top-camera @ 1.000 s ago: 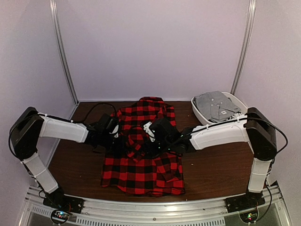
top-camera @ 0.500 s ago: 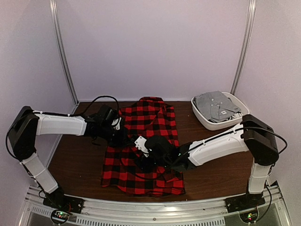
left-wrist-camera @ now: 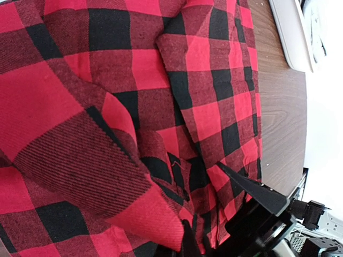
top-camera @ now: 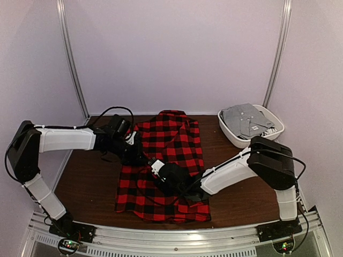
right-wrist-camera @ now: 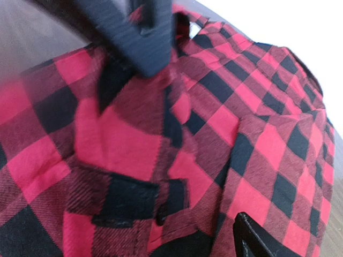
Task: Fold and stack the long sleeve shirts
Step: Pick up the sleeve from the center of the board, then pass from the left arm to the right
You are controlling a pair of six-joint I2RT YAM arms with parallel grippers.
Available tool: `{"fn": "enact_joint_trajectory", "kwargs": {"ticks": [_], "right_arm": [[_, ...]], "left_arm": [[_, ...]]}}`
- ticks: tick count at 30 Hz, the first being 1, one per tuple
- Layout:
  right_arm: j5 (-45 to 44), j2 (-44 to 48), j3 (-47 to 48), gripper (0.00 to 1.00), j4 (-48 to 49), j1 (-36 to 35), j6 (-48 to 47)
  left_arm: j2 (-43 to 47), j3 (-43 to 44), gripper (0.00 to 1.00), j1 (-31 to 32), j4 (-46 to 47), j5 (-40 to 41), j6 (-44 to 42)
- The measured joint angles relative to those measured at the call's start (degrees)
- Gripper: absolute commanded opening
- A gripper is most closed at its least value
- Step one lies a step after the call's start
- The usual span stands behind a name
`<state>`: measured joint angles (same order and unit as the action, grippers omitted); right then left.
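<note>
The long sleeve shirt (top-camera: 171, 134), red-and-black check flannel, lies spread on the brown table (top-camera: 86, 182) with its collar to the back. My left gripper (top-camera: 140, 157) sits at the shirt's left edge, shut on a raised fold of its fabric (left-wrist-camera: 161, 214). My right gripper (top-camera: 163, 174) hovers low over the shirt's lower middle, just beside the left one. In the right wrist view one of its fingers (right-wrist-camera: 257, 241) shows at the bottom right, and checked cloth (right-wrist-camera: 161, 160) fills the space in front; the other finger shows at the top left. The jaws stand apart.
A white basin (top-camera: 236, 140) at the back right holds folded grey garments (top-camera: 246, 119). Metal frame posts rise at the back left (top-camera: 72, 64) and back right (top-camera: 277, 53). Bare table wood lies left and right of the shirt.
My right gripper has slid from the shirt's middle toward its lower left, the arm stretching across. My left gripper has risen a little, still pinching the fold.
</note>
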<state>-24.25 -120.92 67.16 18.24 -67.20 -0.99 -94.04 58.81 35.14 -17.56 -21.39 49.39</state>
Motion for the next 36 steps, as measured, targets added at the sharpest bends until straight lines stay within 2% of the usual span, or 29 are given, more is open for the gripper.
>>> {"fn": "enact_joint_trajectory", "kwargs": {"ticks": [4, 10, 15, 17, 19, 24, 27, 30, 36], "right_arm": [[-2.67, -0.04, 0.04, 0.55, 3.15, -0.02, -1.09], [-3.93, 1.03, -0.02, 0.19, 5.7, -0.42, -2.21], [-2.64, 3.45, -0.24, 0.0, 6.01, -1.18, -3.28], [-1.66, 4.63, -0.28, 0.0, 5.77, -1.36, -3.1], [-0.68, 5.84, -0.28, 0.0, 5.38, -1.49, -3.17], [1.79, 7.23, 0.63, 0.0, 2.27, -1.51, -2.43], [3.26, 7.23, 2.58, 0.0, -1.29, -1.14, -1.33], [4.81, 7.26, 4.74, 0.0, -4.52, -0.52, 0.63], [9.73, 7.93, 8.35, 0.0, -10.43, 3.13, 5.81]], "left_arm": [[0.52, 0.07, 0.0, -0.79, -1.29, -0.46, -1.03], [0.83, 0.07, 0.0, -2.12, -2.29, -1.18, -2.12], [0.83, 0.22, 0.0, -2.58, -2.49, -1.86, -2.54], [0.83, 0.35, 0.01, -2.64, -2.49, -2.01, -2.56], [0.83, 0.59, 0.08, -2.69, -2.47, -2.03, -2.56], [1.44, 0.79, 0.37, -2.84, -2.25, -1.57, -2.47], [3.19, 0.76, 0.48, -2.89, -2.4, -0.2, -1.95], [6.62, 0.48, 0.52, -2.99, -2.8, 1.64, -1.18], [18.34, -5.73, 0.53, -3.21, -5.2, 6.23, 1.51]]}}
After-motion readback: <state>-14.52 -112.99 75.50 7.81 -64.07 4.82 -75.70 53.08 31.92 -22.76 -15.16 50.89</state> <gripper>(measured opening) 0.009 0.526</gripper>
